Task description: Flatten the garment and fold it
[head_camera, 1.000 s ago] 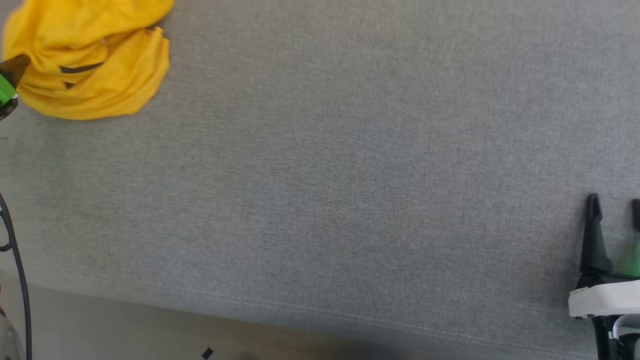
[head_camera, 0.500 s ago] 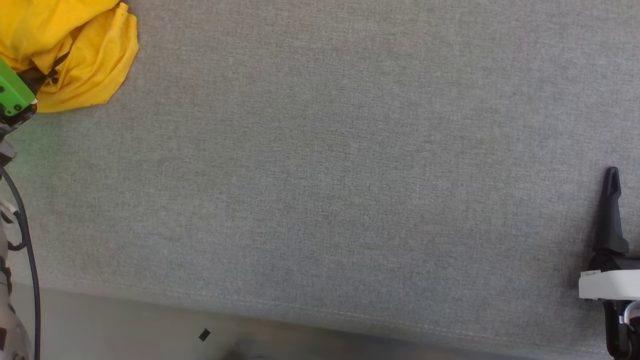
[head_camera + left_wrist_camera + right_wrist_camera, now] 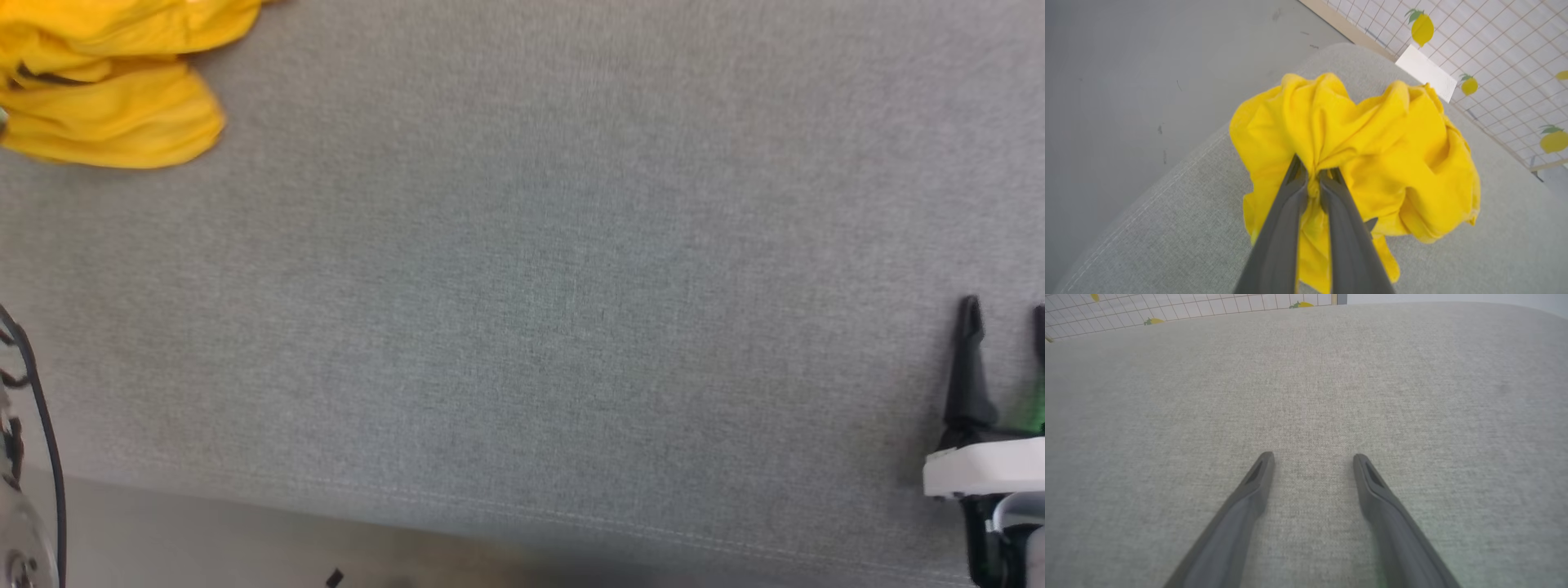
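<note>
Your left gripper (image 3: 1312, 171) is clamping a bunched fold of the yellow T-shirt (image 3: 1392, 143). Its fingers are sitting almost together, with cloth squeezed between the tips. The shirt is lying crumpled in a heap on the grey cushion (image 3: 1167, 228), close to the cushion's rounded corner and stitched edge. You cannot tell whether the pinched part is lifting clear of the cushion.

In the head view the T-shirt (image 3: 106, 106) is sitting at the far left corner of the cushion (image 3: 531, 286), partly cut off by the frame. A thin dark stripe is showing among its folds.

Your right gripper (image 3: 1004, 314) is hanging over the cushion's right side, well apart from the shirt and nearer the cushion's front seam (image 3: 571, 518). In the right wrist view, the right gripper (image 3: 1313, 457) is standing released, fingers spread wide and gripping nothing. Bare cushion (image 3: 1306, 375) fabric is showing between and beyond them. Whether the tips are touching the cushion, you cannot tell.

Past the cushion's corner, grey floor (image 3: 1126, 61) is showing. A grid-patterned wall with lemon pictures (image 3: 1515, 41) is running behind the cushion, with a white card (image 3: 1427, 72) on it. A dark cable (image 3: 41, 433) is hanging by the cushion's front left edge.
</note>
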Controlling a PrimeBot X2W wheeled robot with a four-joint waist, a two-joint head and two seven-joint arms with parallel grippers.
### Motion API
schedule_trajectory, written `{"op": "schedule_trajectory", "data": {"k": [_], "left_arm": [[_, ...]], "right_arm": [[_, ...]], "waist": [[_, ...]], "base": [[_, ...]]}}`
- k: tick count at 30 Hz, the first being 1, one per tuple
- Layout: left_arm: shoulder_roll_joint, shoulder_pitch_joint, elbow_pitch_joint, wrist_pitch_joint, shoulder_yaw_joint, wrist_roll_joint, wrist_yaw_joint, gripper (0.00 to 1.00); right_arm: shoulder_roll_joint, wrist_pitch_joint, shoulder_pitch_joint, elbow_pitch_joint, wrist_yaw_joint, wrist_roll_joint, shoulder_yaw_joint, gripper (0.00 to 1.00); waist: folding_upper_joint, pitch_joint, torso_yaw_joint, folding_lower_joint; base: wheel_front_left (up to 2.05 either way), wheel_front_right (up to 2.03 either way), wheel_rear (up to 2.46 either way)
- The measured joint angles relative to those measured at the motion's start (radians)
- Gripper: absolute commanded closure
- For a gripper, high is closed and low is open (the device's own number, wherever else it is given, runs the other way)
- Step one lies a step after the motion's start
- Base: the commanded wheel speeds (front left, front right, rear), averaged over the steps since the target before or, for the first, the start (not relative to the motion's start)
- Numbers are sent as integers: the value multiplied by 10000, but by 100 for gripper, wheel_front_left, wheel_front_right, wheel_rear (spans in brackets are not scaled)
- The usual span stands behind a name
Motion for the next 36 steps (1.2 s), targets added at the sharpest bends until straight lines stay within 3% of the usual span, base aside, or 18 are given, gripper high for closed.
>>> {"op": "schedule_trajectory", "data": {"k": [8, 18, 29, 36], "left_arm": [[-27, -838, -573, -1151, -228, 69, -523, 100], [-894, -2161, -2021, -715, -1035, 8, -777, 100], [-2796, -2201, -3070, 901, -1894, -1147, -961, 100], [-3691, -17, -3271, 988, -3009, -1141, -1049, 100]], "right_arm": [[27, -190, 219, 1260, -2, 405, 424, 0], [56, -539, 552, 2566, -2, 986, 943, 0], [52, -619, 915, 2815, -2, 947, 502, 0], [44, -619, 975, 2708, -2, 936, 412, 0]], "waist": [[0, -1261, -101, 1], [0, -3070, -860, 0], [0, -4359, -2536, 0], [0, -4763, -3202, 0]], "base": [[0, 0, 0], [0, 0, 0], [0, 0, 0], [0, 0, 0]]}}
